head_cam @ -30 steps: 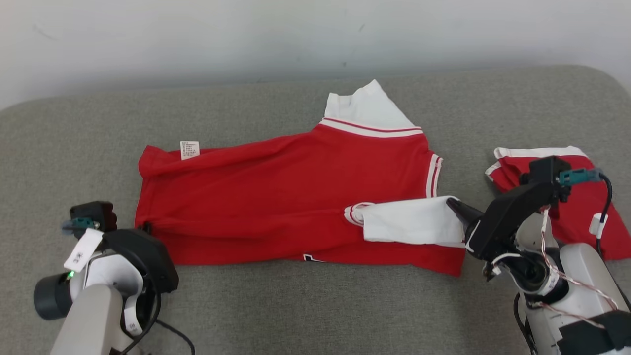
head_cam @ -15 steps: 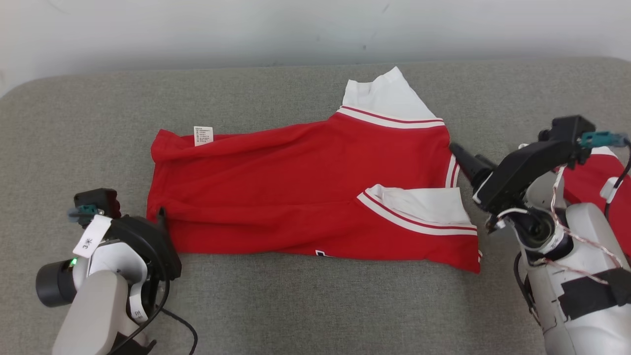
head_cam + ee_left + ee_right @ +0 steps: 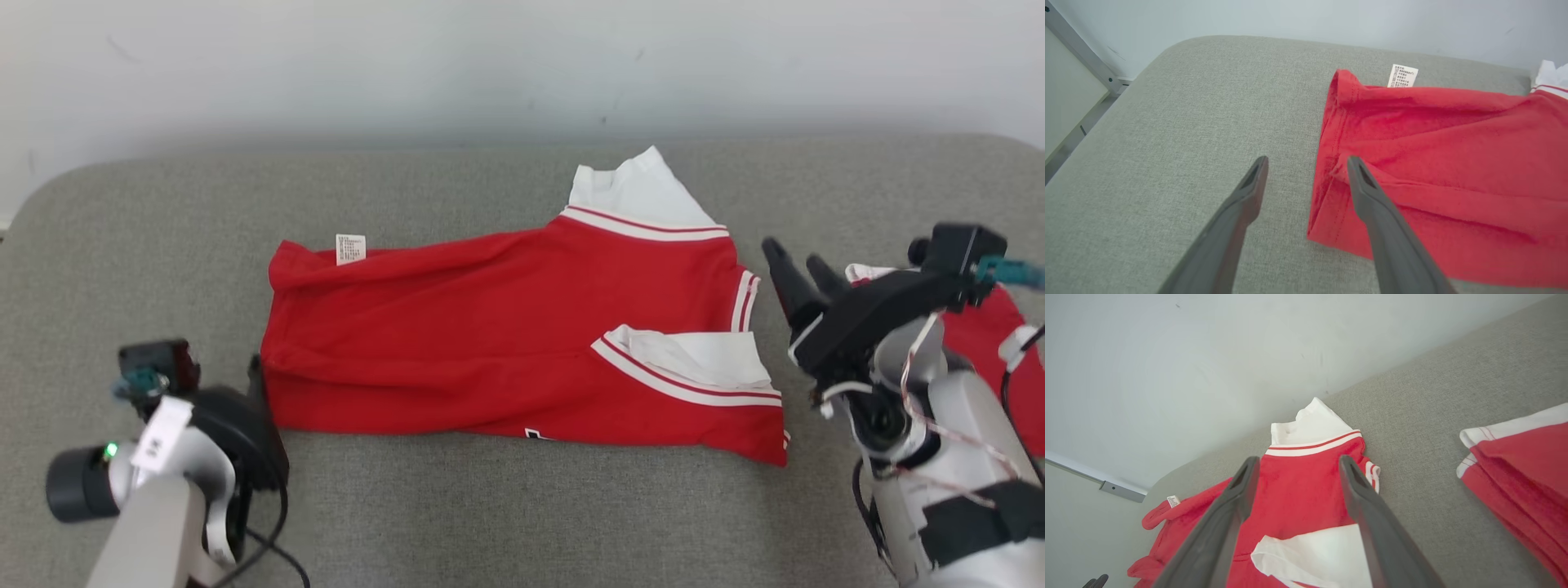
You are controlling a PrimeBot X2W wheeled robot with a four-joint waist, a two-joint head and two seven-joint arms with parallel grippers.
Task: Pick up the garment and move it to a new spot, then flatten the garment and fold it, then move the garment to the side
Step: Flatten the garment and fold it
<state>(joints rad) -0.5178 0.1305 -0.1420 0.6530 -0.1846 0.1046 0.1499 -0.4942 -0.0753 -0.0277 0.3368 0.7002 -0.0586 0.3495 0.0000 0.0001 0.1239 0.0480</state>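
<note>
Left hand [image 3: 1306,163]: spread wide, empty, at the hem [image 3: 1327,163]; garment [image 3: 506,327] lies toward three o'clock.
Right hand [image 3: 793,255]: spread wide, empty, beside the sleeve end [image 3: 743,290]; garment toward nine o'clock.
Garment: on the bench [image 3: 490,506], long axis nine-to-three, one end nearer each hand.

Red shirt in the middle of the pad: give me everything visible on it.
The red shirt looks like soft knit, lying folded and fairly flat on the grey padded surface. A white sleeve with striped trim sticks out at the far edge; a white stripe-edged flap lies folded over its right end; a white care label pokes out far-left. The open left gripper straddles its left hem; contact unclear.
</note>
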